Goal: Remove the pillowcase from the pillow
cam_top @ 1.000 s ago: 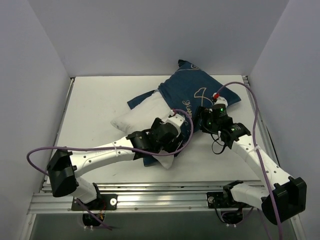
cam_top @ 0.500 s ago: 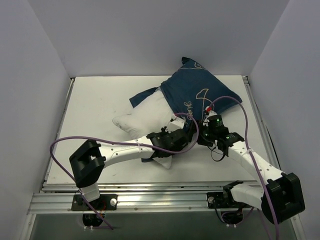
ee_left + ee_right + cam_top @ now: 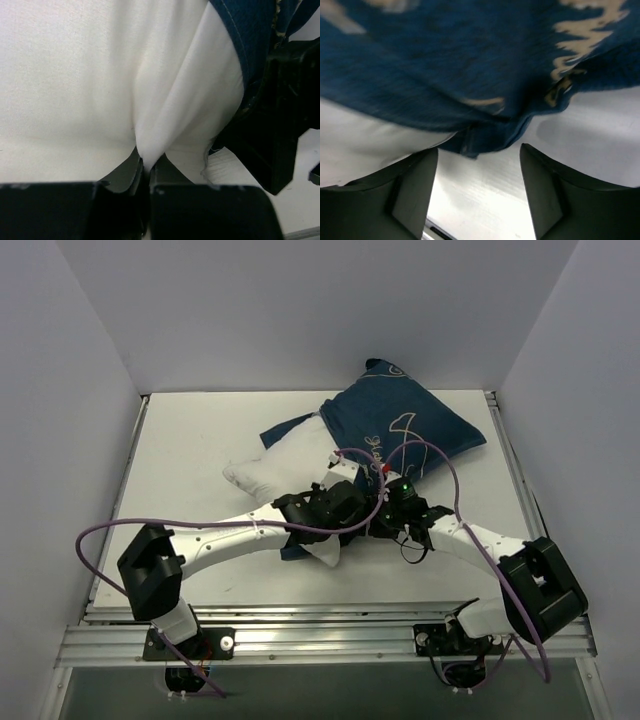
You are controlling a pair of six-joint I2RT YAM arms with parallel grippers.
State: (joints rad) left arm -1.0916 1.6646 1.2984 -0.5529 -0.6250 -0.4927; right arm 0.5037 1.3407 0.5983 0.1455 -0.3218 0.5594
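Swallowed toward 2 o'clock by the dark navy-blue printed fabric pillowcase (image 3: 400, 425): far end of the plump white fabric pillow (image 3: 285, 465). Blurred and cropped at 12 o'clock in the right wrist view, its cream print unreadable.

The navy pillowcase (image 3: 405, 420), printed with cream outlines, is seen covering only the far right half. The plump white pillow (image 3: 285, 468) is exposed at the left.

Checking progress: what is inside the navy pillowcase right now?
The pillow: its white left part sticks out of the pillowcase; the rest is covered by navy fabric and cannot be seen.
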